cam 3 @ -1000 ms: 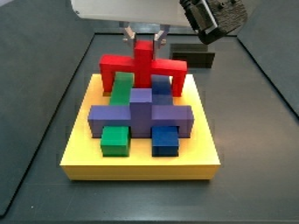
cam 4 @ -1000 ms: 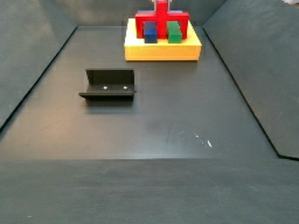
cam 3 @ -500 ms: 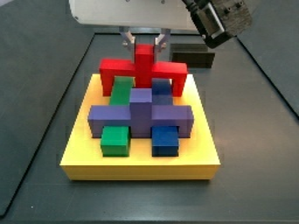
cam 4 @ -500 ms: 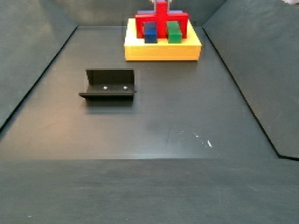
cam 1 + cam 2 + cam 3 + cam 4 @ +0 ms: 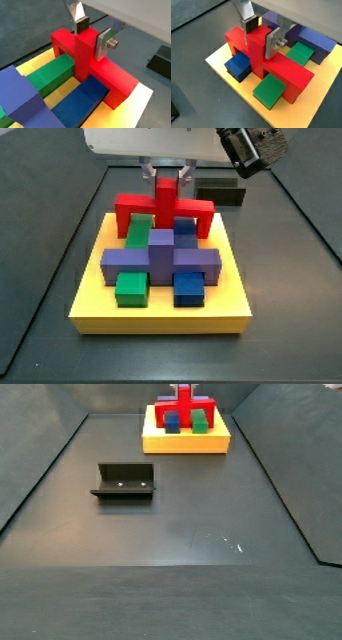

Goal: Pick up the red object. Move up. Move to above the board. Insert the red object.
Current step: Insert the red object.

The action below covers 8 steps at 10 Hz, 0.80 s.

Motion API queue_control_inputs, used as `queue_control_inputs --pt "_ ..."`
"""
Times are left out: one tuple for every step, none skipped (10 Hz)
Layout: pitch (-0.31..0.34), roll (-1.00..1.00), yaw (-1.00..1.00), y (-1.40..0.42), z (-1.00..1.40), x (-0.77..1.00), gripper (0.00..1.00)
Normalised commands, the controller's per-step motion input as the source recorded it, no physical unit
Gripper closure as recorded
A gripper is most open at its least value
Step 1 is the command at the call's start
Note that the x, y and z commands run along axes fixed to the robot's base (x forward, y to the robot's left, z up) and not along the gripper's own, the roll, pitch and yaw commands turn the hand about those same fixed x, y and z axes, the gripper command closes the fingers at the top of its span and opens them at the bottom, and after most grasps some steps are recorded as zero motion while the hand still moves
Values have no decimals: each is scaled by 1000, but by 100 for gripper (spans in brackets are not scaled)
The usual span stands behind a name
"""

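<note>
The two-finger gripper (image 5: 91,34) was seen above the far end of the thick square yellow board (image 5: 94,308), its flat silver fingers (image 5: 272,42) clamped on the upright stem of the bright red blocky object (image 5: 90,62). The red object's legs were set down onto the board, straddling a green block (image 5: 48,75) and a blue block (image 5: 80,102). A purple cross-shaped block (image 5: 162,259) was shown nearer the board's centre. The dark L-shaped fixture (image 5: 124,481) was seen on the floor, well apart from the board.
</note>
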Motion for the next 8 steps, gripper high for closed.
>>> queue_control_inputs --pt "-187 9 34 -126 -363 -129 100" --pt "-236 0 23 -6 -417 -234 100" --pt "-259 0 43 0 -440 -289 100" --pt "-207 -26 54 6 -429 -237 100" --pt "-130 0 0 0 -426 -89 100" --pt "-44 0 0 0 -371 0 100" --pt "0 19 0 0 -51 0 100" --pt "0 0 0 0 0 0 100"
